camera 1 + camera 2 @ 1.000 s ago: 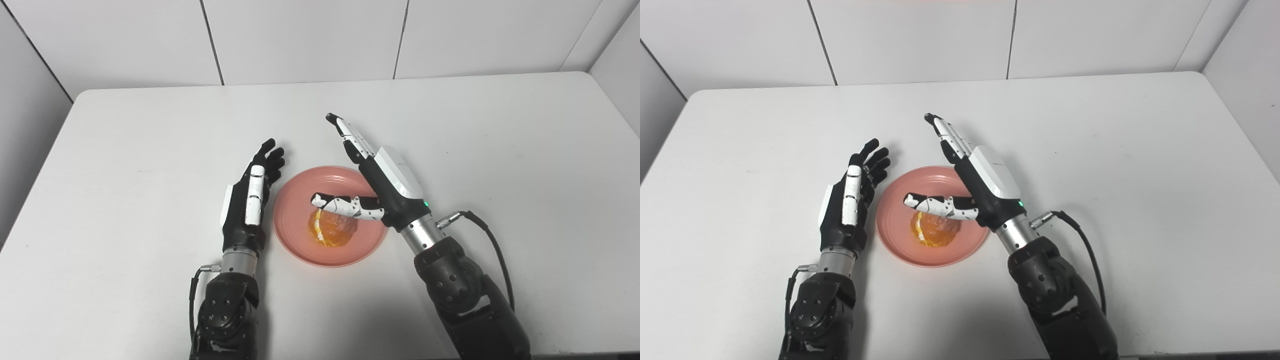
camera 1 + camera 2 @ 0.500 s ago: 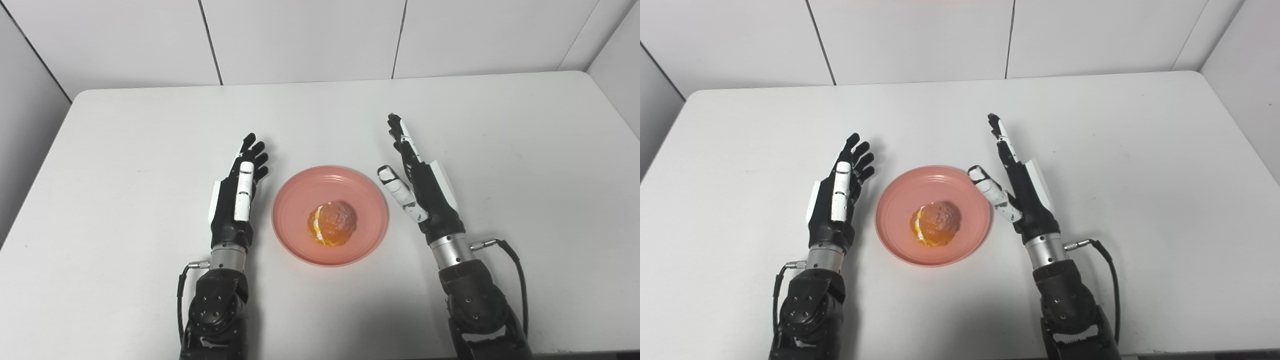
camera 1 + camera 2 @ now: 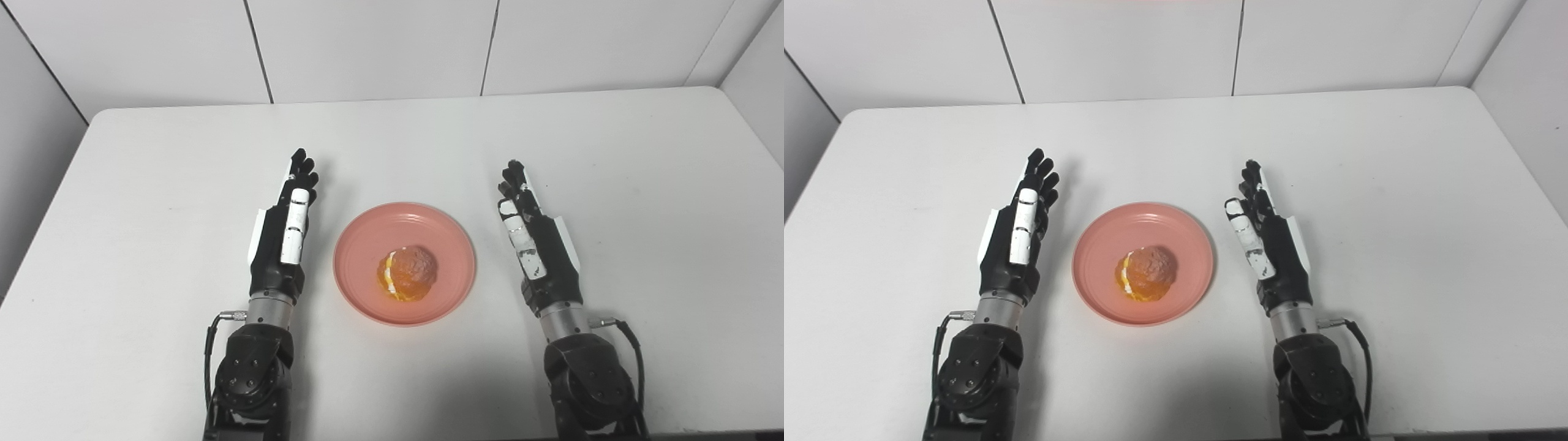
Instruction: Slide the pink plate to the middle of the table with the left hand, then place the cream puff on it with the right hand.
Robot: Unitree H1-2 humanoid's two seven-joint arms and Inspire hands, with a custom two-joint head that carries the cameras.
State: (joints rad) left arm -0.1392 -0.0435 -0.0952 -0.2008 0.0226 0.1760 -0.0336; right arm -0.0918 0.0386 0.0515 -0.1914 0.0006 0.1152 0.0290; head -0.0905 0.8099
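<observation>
Since the cream puff (image 3: 407, 281) already sits on the pink plate (image 3: 367, 245), a little toward the plate's 6 o'clock side, and the plate lies about mid-tabletop (image 3: 153, 153), both steps of the task look done, and any coming move would only be a pull-back. From the puff, the left hand (image 3: 280, 245) lies at 9 o'clock and the right hand (image 3: 539, 245) at 3 o'clock, each apart from the plate's rim with bare tabletop between. Neither hand is clearly nearer. Both hands hold nothing: their fingers (image 3: 300, 174) are stretched out straight, pointing toward 12 o'clock, thumbs laid along the palms. The puff is roundish with no marked long axis; its browned top faces up, orange and white showing at its 8 o'clock edge
</observation>
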